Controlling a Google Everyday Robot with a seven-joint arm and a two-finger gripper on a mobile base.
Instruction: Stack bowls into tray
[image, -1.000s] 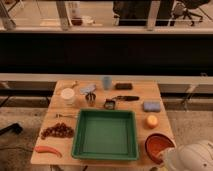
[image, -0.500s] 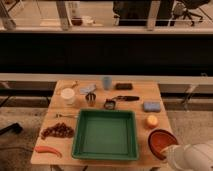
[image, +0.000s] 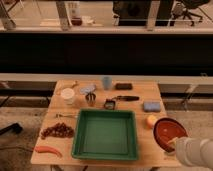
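Observation:
The green tray (image: 79, 136) lies empty in the middle of the wooden table. One reddish-orange bowl (image: 168, 131) with a dark rim is held off the table by my gripper, just right of the tray, near the front right corner. My gripper (image: 174, 145) comes in from the lower right on a white arm and sits at the bowl's near edge. The arm hides the bowl's front rim.
An orange fruit (image: 151, 121) lies between tray and bowl. Behind the tray are a blue sponge (image: 151, 106), a knife (image: 126, 98), a metal cup (image: 90, 98), a white cup (image: 68, 95) and a blue cup (image: 106, 82). Grapes (image: 56, 131) and a red pepper (image: 47, 149) lie left.
The white arm has risen, so more of the bowl shows. The bowl has been lifted off the table; the tray has not moved.

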